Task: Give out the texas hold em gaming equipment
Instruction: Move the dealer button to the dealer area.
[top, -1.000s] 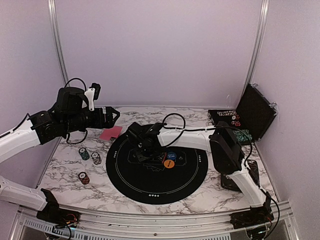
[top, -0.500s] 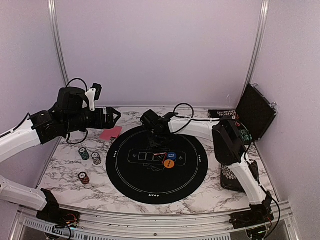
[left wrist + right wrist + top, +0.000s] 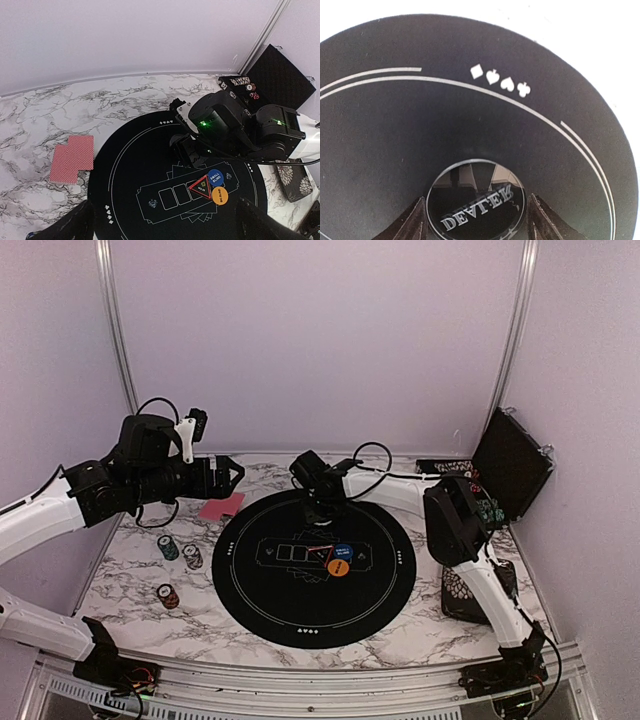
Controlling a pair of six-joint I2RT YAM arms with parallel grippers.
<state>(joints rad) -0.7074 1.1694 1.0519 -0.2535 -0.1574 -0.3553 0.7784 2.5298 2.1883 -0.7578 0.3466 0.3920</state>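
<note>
At twelve o'clock on the round black mat point(image 3: 300, 612), just inside its white ring and beside the four suit pips, a glossy disc lettered DEALER point(image 3: 476, 200) lies flat with the right pincer point(image 3: 318, 512) set down over it. The jaws are parted to either side of the disc. They stand so near its rim that I cannot tell whether they pinch it or only flank it. The left pincer point(image 3: 232, 472) hangs wide open and empty above the counter point(image 3: 120, 575), at about ten o'clock from the mat. Just below it lie the pink-backed cards point(image 3: 221, 506). Three small striped chip stacks point(image 3: 168, 546) stand at nine o'clock, well clear of the mat. Near the mat's centre the blue button point(image 3: 215, 178), the orange button point(image 3: 220, 195) and the red-edged black triangle point(image 3: 200, 187) sit touching one another. The open black case point(image 3: 510, 465), with more chips in it, stands at about two o'clock. The dealer disc looks thin, stiff, light and slick, since its face mirrors the pincer above. It is probably best taken across its width at two opposite points of the rim, with the jaws kept low against the mat, or it may skid or flip out. The cards should be light and bendy and lie flat, so an overhanging edge is the place to take them. The chip stacks could topple if gripped high.
</note>
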